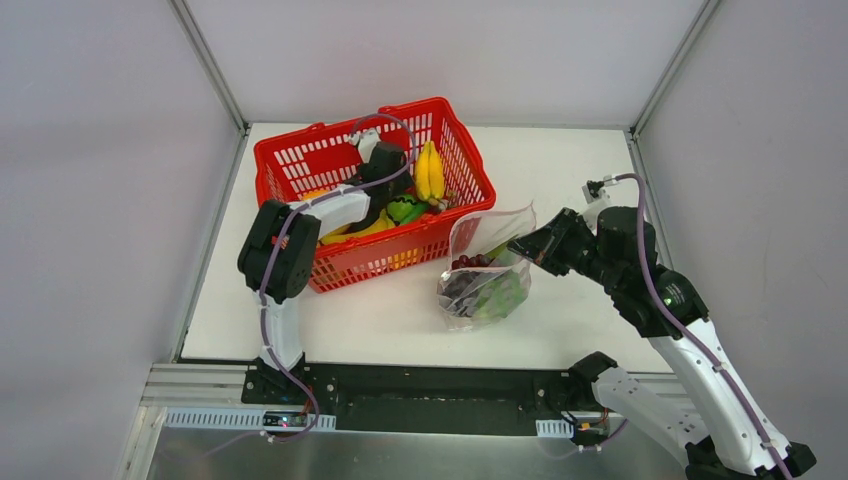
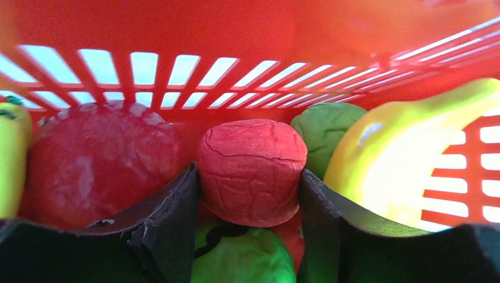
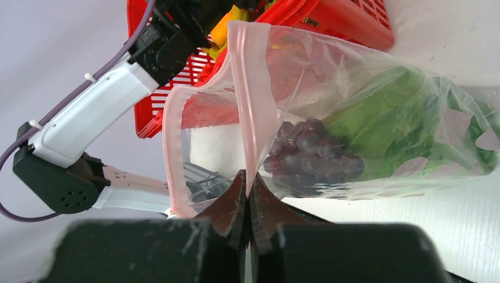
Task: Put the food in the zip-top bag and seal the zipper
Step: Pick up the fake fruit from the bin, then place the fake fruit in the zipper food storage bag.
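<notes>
**Operator:** State of the left gripper?

**Technician:** Its jaws are clamped on a red food piece. Both black fingers press against the piece's sides. The piece rests on a green toy.

**Operator:** What surrounds it?

**Technician:** A larger round red fruit lies just to its left. A second green piece lies behind it, on its right. Beside that is a yellow banana. All of them sit inside the red mesh basket, at the far left of the table.

**Operator:** State of the right gripper?

**Technician:** Its jaws are clenched, with the fingertips pressed together on the zipper. They pinch one side of the pink strip. The strip's other side bows away from it, so the mouth gapes.

**Operator:** Location of the zip-top bag?

**Technician:** It lies on the table just right of the basket's near corner, close to it. Whether the two touch cannot be determined. The mouth edge is raised at the right gripper.

**Operator:** Contents?

**Technician:** Purple grapes sit near the mouth. Green lettuce lies beyond them, deeper in the bag.
</notes>
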